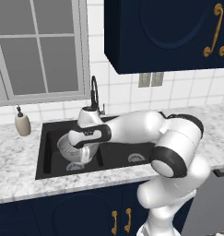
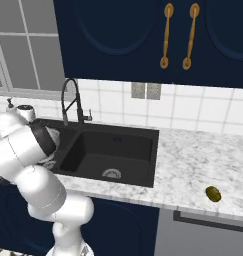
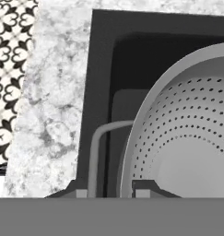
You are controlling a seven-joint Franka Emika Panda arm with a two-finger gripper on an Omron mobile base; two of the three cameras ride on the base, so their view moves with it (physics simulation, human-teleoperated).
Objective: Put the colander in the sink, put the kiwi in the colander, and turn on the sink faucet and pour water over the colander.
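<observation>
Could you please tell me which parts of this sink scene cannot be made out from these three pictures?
- Left base view: the round perforated grey-white colander in the black double-basin sink is partly covered by the white arm.
- Right base view: the arm hides the sink's left basin.
- Hand view: the colander's far side is cut off by the right edge.
- Right base view: the small yellowish-brown kiwi is too small for detail.

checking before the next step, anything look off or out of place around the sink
Nothing spilled or damaged. The colander sits in the left basin of the sink, with the gripper open around its rim. The kiwi lies alone on the counter, well right of the sink. The sink faucet shows no water.
</observation>
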